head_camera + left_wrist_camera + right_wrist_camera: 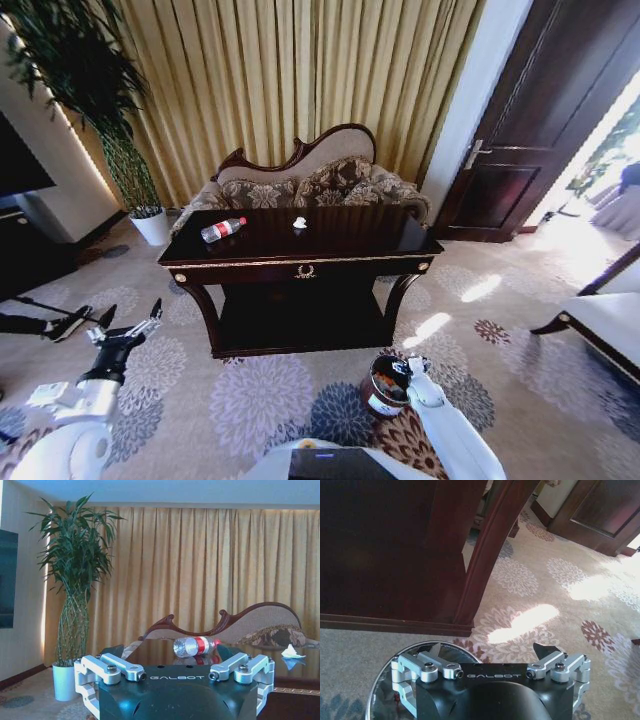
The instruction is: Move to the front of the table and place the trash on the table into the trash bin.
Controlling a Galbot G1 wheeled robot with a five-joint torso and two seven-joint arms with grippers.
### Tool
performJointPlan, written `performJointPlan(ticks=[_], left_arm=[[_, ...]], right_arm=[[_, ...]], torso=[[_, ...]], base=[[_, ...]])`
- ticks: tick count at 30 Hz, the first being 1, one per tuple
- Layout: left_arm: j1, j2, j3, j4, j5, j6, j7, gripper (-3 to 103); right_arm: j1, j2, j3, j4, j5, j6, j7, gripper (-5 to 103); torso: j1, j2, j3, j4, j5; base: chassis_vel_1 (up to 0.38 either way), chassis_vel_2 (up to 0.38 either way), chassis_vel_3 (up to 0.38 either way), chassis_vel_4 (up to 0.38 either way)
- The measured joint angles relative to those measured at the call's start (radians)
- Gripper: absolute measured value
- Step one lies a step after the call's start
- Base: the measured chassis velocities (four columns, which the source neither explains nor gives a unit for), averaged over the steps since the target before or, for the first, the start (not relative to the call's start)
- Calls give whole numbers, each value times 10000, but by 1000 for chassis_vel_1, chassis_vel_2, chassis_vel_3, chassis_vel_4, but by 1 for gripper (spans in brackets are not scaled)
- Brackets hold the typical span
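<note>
The table [300, 245] is seen ahead of the robot, its dark glossy top carrying the trash, with a patterned sofa [320, 185] behind it and a potted plant [150, 225] off to its left. The trash bin [385, 385] is stood on the carpet before the table's right front leg, close under the right gripper [410, 367], whose fingers are spread apart and empty directly above the bin's shiny rim [385, 680]. The left gripper [128, 322] is held above top height and to the left of the table, well apart from it, its fingers likewise spread with nothing between them.

On the tabletop, a clear plastic bottle [222, 229] with a red label is laid on its side near the left rear corner, and a small white scrap [299, 222] is set near the middle of the rear edge. In the left wrist view the bottle [195, 646] is seen beyond and above the gripper [175, 677], roughly ahead of it, with the white scrap [292, 652] farther along the top.

Several risks are judged from here. The bottle, being round and on a polished surface, could be rolled away or off the rear edge if it is nudged before being closed upon. The table edge could be struck by the left arm as it is lowered toward the bottle. The bin could be tipped by the right gripper hanging so near its rim
</note>
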Motion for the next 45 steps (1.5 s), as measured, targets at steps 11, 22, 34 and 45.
performJointPlan(ticks=[11, 22, 34, 45], left_arm=[[-3, -14, 20, 16, -6, -18, 17, 100], [0, -26, 0, 132, -37, -130, 6, 100], [-250, -105, 275, 198, -1, -123, -339, 100], [-205, 60, -10, 70, -129, -63, -432, 100]], right_arm=[[-144, 215, -24, 216, 41, 46, -228, 100], [56, -35, 477, 2411, 2548, 1894, -182, 100], [-27, -305, 432, 6389, 4438, 2428, -454, 100], [90, -200, -227, 8040, 4388, 1770, -1116, 100]], torso=[[0, 0, 0, 0, 0], [0, 0, 0, 1, 2], [1, 0, 0, 0, -2], [1, 0, 0, 2, -1]], base=[[0, 0, 0, 0], [0, 0, 0, 0], [0, 0, 0, 0], [0, 0, 0, 0]])
